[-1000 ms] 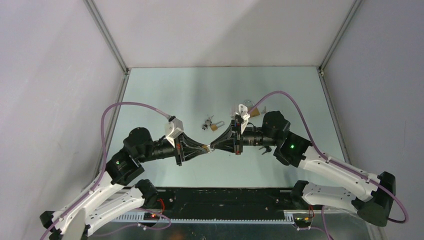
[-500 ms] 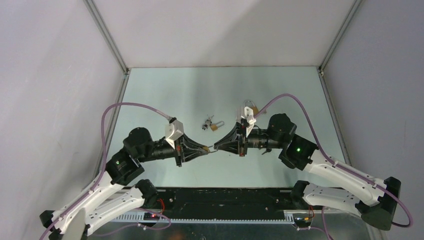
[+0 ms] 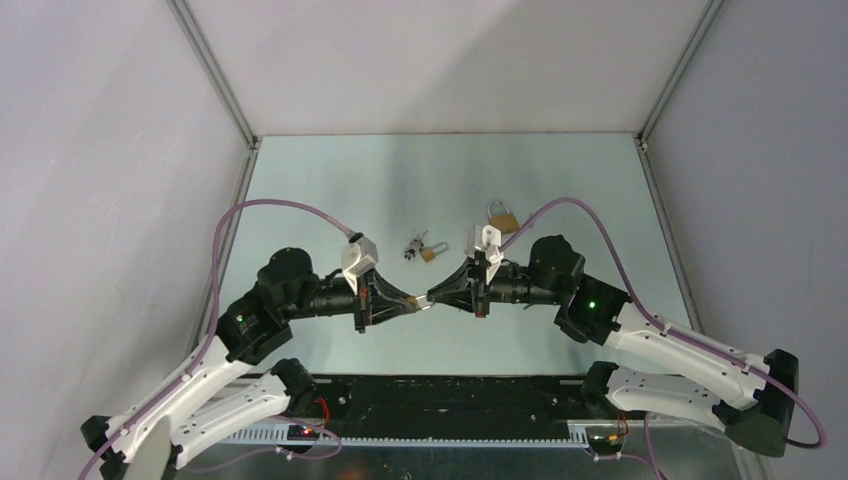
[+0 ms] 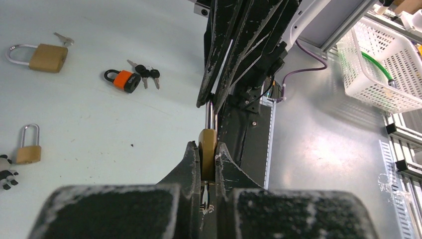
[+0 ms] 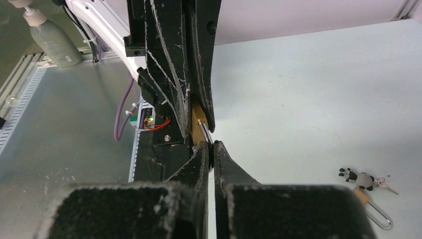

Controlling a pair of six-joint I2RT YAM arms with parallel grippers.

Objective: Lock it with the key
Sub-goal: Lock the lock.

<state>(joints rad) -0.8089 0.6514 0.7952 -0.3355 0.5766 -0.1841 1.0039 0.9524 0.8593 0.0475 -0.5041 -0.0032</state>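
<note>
A small brass padlock (image 4: 207, 147) sits clamped by its body in my left gripper (image 4: 207, 149), which is shut on it above the table's near middle (image 3: 413, 300). Its silver shackle (image 4: 210, 112) points straight at my right gripper (image 5: 210, 148). That gripper meets it tip to tip (image 3: 431, 297), shut on the end of the shackle. From the right wrist the brass body (image 5: 197, 117) shows between the left fingers. A small metal key with a ring (image 4: 205, 195) hangs under the padlock, deep between my left fingers.
Behind the arms lie a larger brass padlock (image 3: 501, 215) and a small padlock with a panda keychain and keys (image 3: 422, 248). An orange padlock with keys (image 4: 124, 81) lies on the table too. A white basket (image 4: 383, 64) stands off the table's front edge.
The right arm has shifted and its wrist has rolled, uncovering the brass padlock behind it. The left arm moved slightly right. Both grippers stay shut, tips together.
</note>
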